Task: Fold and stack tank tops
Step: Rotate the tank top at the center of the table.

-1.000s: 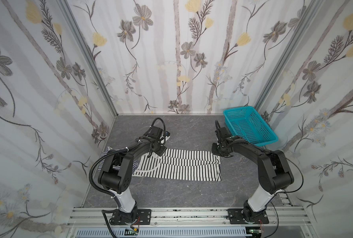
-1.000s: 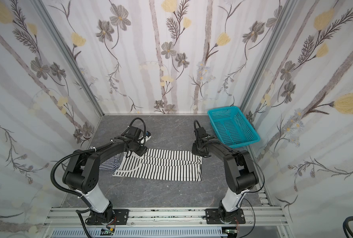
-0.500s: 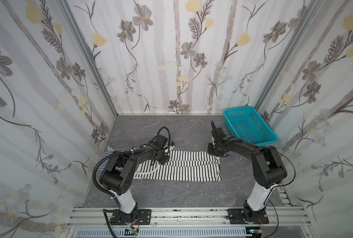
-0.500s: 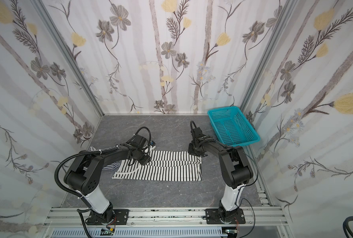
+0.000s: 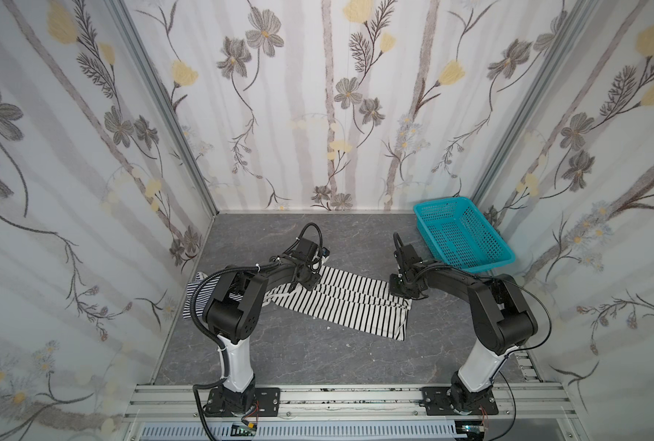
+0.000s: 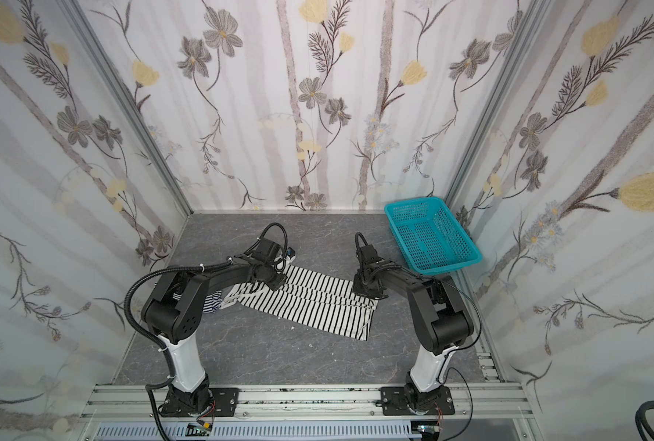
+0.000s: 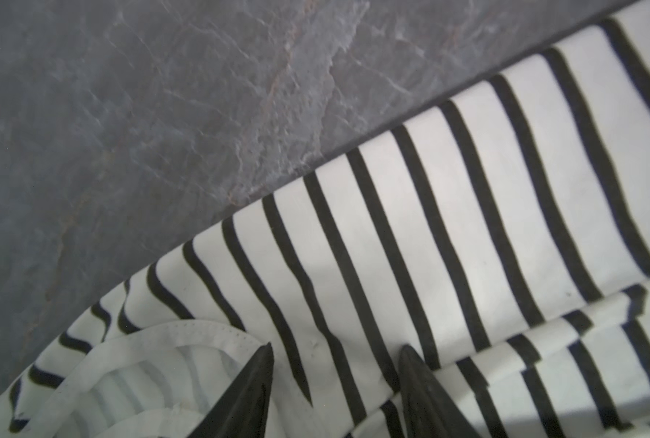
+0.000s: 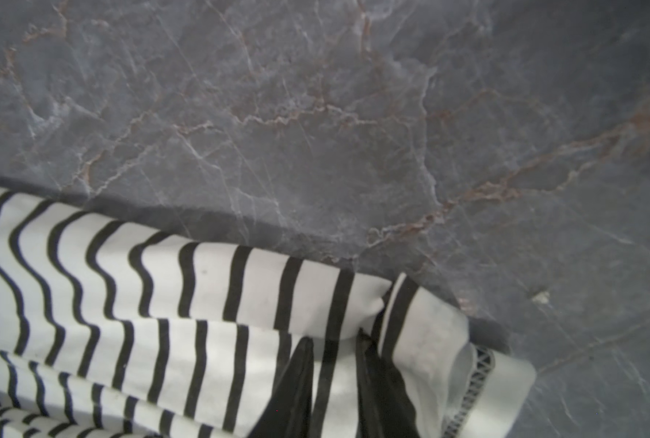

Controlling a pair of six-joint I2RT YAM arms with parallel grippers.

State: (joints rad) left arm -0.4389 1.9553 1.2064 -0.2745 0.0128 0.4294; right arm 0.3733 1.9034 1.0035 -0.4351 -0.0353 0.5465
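Left gripper [image 7: 336, 347]: the jaws stand roughly half apart and are clamped on a gathered fold of the wide-striped tank top [image 5: 348, 305]. In the left wrist view the stripes pucker between the two dark fingers [image 7: 255, 390], close to a white-bound strap opening at the lower left of the frame. The folded edge of the garment casts a dark band of shadow on the table [image 5: 318, 362].

Right gripper [image 8: 334, 337]: the jaws are nearly closed and pinch a narrow ridge of the same garment just inside its hemmed corner. The stitched hem curls over at the lower right of the right wrist view.

Wide-striped tank top: folded into a long band, it lies across the middle of both top views. It slants from the left gripper [image 5: 310, 280] at centre down to a loose corner at lower right of centre. The right gripper [image 5: 400, 290] holds its far right end.

Fine-striped tank top [image 5: 197, 292]: folded flat at left of centre, beside the left wall. The left arm covers most of it. It lies next to the wide-striped one; whether they overlap cannot be seen.

Basket [image 5: 440, 203]: teal, in the right rear corner of the table, apart from both garments.
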